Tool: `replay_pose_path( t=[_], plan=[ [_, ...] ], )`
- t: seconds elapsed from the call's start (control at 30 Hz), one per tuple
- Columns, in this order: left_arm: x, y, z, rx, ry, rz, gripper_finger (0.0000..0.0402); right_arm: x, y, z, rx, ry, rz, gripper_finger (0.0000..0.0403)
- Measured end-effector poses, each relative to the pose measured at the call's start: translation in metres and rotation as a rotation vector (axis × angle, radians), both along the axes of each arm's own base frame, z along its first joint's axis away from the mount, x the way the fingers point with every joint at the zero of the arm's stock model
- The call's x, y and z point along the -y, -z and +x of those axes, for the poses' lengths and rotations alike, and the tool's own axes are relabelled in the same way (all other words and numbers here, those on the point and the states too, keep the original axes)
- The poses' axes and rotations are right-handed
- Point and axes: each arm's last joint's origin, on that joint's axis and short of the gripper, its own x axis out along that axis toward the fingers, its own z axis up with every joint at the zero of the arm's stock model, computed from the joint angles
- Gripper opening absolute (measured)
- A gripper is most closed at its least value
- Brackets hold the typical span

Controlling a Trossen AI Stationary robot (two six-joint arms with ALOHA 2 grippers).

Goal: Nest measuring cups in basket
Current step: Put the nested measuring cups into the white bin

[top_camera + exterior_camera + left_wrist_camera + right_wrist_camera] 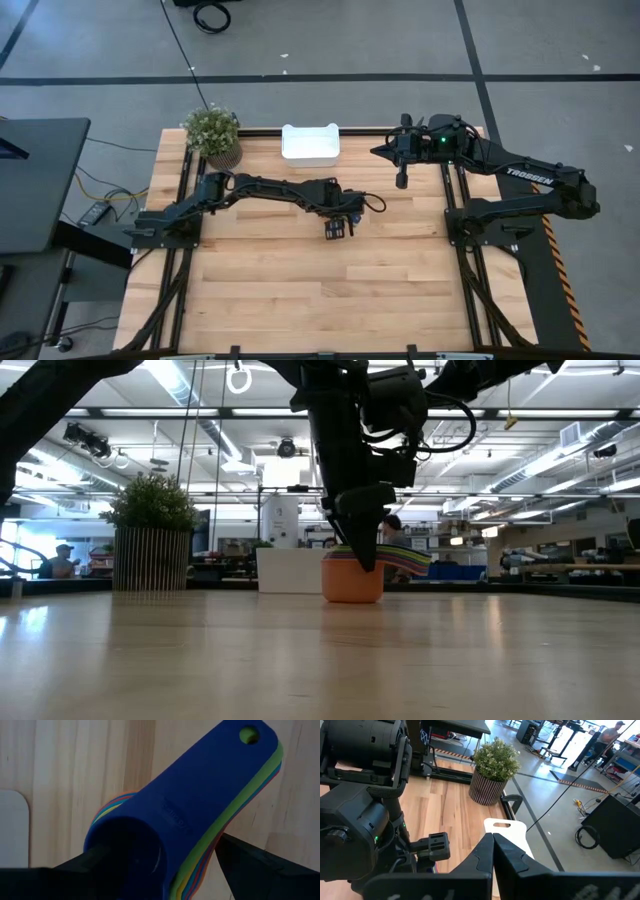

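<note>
The wooden table (300, 290) stood on a grey floor (560, 60) crossed by dark tape lines (330, 77). Behind it lay an open workshop under long ceiling strip lights (180, 385), with desks (560, 568) far back. A potted plant (212, 132) sat at the table's corner.

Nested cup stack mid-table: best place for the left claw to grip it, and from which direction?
Grip the stack of measuring cups across its round bowls, coming straight down from above. The bowls sit nested inside the orange one, upright on the table, while the flat handles fan out to one side and look thin and likely to slip. The left claw already stands open around the bowls.
</note>
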Motion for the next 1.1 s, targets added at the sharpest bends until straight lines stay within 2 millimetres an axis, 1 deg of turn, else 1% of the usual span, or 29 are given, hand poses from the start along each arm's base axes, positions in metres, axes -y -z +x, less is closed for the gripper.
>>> replay_pose_path(
  t=[0.4, 0.6, 0.7, 0.73, 1.1],
  plan=[
    [0.0002, 0.0, 0.0, -0.002, 0.006, -0.001, 0.0292, 0.0, 0.0, 0.0, 0.0, 0.0, 0.0, 0.0011],
    [0.0002, 0.0, 0.0001, -0.001, 0.007, -0.002, 0.0271, 0.0001, 0.0, 0.0001, -0.003, -0.004, -0.013, 0.0011],
    [0.0004, 0.0, 0.0001, 0.0, 0.007, -0.002, 0.0258, 0.0001, -0.001, 0.0003, -0.017, -0.035, -0.118, 0.0011],
    [0.0004, 0.0, 0.0001, 0.0, 0.007, -0.002, 0.0254, 0.0001, -0.0011, 0.0003, -0.019, -0.038, -0.128, 0.0011],
    [0.0004, 0.0, 0.0001, -0.001, 0.008, -0.002, 0.0229, 0.0002, -0.0017, 0.0005, -0.008, -0.032, -0.113, 0.0011]
  ],
)
